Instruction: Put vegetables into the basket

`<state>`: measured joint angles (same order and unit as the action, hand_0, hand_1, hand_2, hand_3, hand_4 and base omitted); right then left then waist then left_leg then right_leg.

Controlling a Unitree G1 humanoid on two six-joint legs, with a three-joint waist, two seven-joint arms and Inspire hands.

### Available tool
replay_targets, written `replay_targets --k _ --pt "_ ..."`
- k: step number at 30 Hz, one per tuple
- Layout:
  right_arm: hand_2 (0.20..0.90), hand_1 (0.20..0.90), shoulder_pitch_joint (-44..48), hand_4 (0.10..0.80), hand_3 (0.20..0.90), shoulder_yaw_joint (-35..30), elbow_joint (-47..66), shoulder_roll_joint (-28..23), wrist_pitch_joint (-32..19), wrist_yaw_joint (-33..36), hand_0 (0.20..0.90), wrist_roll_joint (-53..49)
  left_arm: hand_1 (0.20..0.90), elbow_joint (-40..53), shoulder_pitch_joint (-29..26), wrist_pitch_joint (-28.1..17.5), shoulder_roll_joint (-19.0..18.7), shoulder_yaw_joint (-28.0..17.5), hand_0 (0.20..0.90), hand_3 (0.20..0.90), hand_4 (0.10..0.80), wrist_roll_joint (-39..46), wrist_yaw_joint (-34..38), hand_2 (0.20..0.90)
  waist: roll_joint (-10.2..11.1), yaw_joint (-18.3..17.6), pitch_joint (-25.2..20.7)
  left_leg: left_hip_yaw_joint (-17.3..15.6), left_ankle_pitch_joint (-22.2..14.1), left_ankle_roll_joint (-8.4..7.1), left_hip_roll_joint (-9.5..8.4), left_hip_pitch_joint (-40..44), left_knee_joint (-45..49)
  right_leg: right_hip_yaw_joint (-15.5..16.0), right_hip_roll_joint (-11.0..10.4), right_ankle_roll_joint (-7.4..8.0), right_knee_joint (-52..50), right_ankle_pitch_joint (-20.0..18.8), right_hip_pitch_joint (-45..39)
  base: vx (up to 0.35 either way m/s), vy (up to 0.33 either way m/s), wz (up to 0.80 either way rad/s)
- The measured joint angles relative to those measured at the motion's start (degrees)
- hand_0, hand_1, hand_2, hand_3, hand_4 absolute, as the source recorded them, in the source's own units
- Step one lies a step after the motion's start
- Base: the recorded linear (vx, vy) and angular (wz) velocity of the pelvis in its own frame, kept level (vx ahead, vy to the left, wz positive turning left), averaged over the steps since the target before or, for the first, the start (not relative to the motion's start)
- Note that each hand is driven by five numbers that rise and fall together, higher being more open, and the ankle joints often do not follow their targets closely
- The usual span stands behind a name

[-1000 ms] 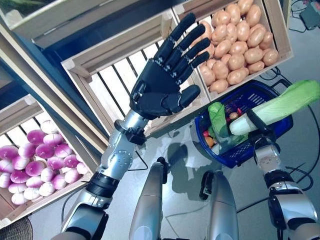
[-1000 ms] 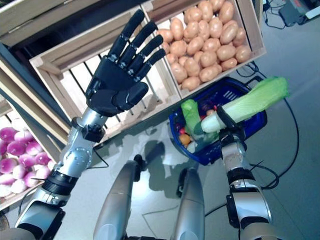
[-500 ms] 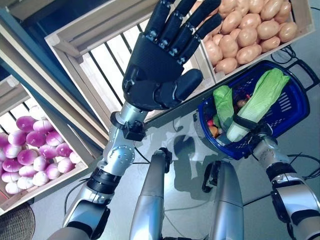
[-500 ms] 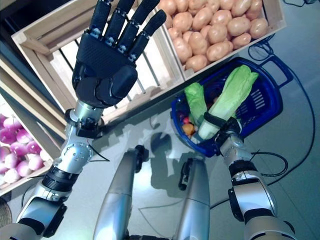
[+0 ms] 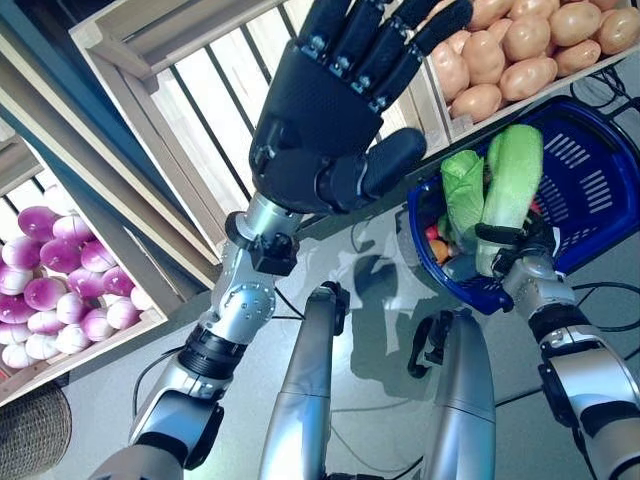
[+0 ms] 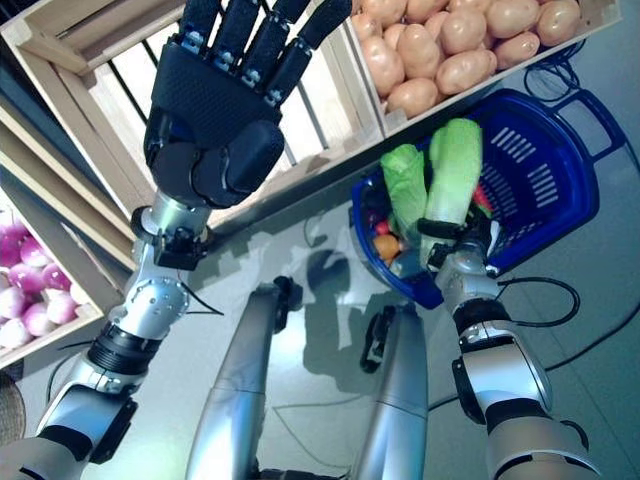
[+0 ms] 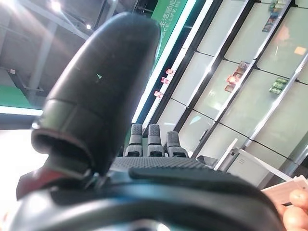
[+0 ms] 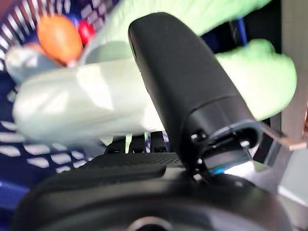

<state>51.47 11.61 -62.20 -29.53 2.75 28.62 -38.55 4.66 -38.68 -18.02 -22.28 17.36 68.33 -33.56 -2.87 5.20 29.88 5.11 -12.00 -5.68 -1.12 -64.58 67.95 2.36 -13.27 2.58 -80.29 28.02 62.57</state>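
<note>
Cabbage held upright in right robot hand, thumb and fingers wrapped round pale stalk end, leafy top up, over blue basket on floor. Second green leafy vegetable already in basket, just beside held one, small orange and red items beneath. Left robot hand raised, fingers straight and spread, holding nothing, before slatted wooden crate. Potato crate behind basket; purple-white turnips far left.
</note>
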Motion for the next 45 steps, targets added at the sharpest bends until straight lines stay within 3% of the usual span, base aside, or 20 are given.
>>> replay_targets --k 5,15,18,22,25,32,35,39,45 --pt "0.900 0.900 0.9 0.800 0.900 0.2 -0.2 0.0 0.9 6.5 0.900 6.7 0.900 0.0 0.0 0.0 0.0 0.3 0.900 0.900 0.800 0.0 0.3 0.900 0.0 0.1 0.0 -0.2 -0.6 0.18 0.00 0.0 1.2 -0.3 0.0 0.16 -1.0 0.4 -0.1 0.013 -0.001 -0.01" --pt "0.900 0.900 1.0 0.800 0.900 0.5 -0.8 1.7 1.2 6.9 0.900 6.7 0.900 -3.2 0.9 -2.2 0.0 0.3 0.900 0.900 0.800 -4.0 7.6 0.900 0.0 0.3 0.0 -0.3 -0.5 0.17 0.57 4.7 -2.3 0.0 0.5 0.29 2.2 0.2 -4.6 0.002 -0.001 -0.01" --pt "0.900 0.900 -0.5 0.800 0.900 0.9 -0.8 3.0 1.2 6.9 0.900 7.2 0.900 -4.3 2.9 -2.1 0.0 0.3 0.900 0.900 0.800 -4.6 8.5 0.900 0.0 0.3 0.0 -0.5 0.1 -0.23 1.83 10.4 -7.2 1.3 1.1 0.04 7.5 -0.6 -10.4 -0.014 -0.022 -0.06" --pt "0.900 0.900 -2.0 0.800 0.900 1.8 0.0 3.5 1.0 7.0 0.900 7.3 0.900 -5.5 3.1 -1.2 0.0 0.1 0.900 0.900 0.800 -5.4 8.9 0.900 0.0 0.1 -0.1 -0.5 2.2 -0.26 2.17 17.3 -15.7 3.0 1.2 0.35 15.4 -2.7 -17.3 0.098 -0.031 0.05" --pt "0.900 0.900 -9.3 0.800 0.900 1.4 6.8 5.9 0.3 7.0 0.900 5.2 0.900 -7.1 7.1 2.7 -0.3 0.4 0.900 0.900 0.800 -11.5 12.2 0.900 0.2 0.2 -0.2 -0.4 5.7 -0.13 2.37 30.3 -29.1 5.5 1.3 0.79 27.4 -5.5 -29.9 0.211 -0.032 0.09" --pt "0.900 0.900 -22.9 0.800 0.900 1.1 19.5 10.7 -4.3 4.4 0.900 2.0 0.900 -8.7 13.0 8.3 -1.2 1.6 0.900 0.900 0.800 -15.2 17.0 0.900 3.0 0.3 -6.0 -1.7 10.2 0.75 3.33 46.6 -47.4 7.6 2.6 2.54 45.6 -10.3 -45.6 0.181 0.000 -0.04" --pt "0.900 0.900 -32.6 0.800 0.900 0.1 27.4 12.3 -6.1 2.0 0.900 2.6 0.900 -9.1 18.9 10.2 -1.0 1.4 0.900 0.900 0.800 -19.3 17.7 0.900 3.2 -0.6 -10.3 -3.3 12.1 1.86 4.04 54.2 -56.3 7.7 3.5 3.89 56.4 -13.7 -53.4 0.153 0.008 -0.18" --pt "0.900 0.900 -43.3 0.800 0.900 1.5 30.9 13.8 -6.3 -1.7 0.900 10.0 0.900 -13.2 24.9 11.8 -0.8 2.9 0.900 0.900 0.800 -24.5 18.2 0.900 3.1 -1.7 -18.7 -4.7 13.8 3.26 3.84 60.6 -64.7 7.6 4.3 5.75 68.8 -18.2 -61.1 -0.012 0.004 -0.13" --pt "0.900 0.900 -48.4 0.800 0.900 4.0 30.8 13.7 -3.7 -9.0 0.900 20.5 0.900 -16.6 29.5 15.0 -0.9 3.9 0.900 0.900 0.800 -28.3 15.5 0.900 3.4 -3.9 -23.0 -7.1 15.5 4.20 3.30 65.2 -71.0 7.2 4.4 6.88 80.1 -23.3 -67.1 -0.012 0.000 -0.15"
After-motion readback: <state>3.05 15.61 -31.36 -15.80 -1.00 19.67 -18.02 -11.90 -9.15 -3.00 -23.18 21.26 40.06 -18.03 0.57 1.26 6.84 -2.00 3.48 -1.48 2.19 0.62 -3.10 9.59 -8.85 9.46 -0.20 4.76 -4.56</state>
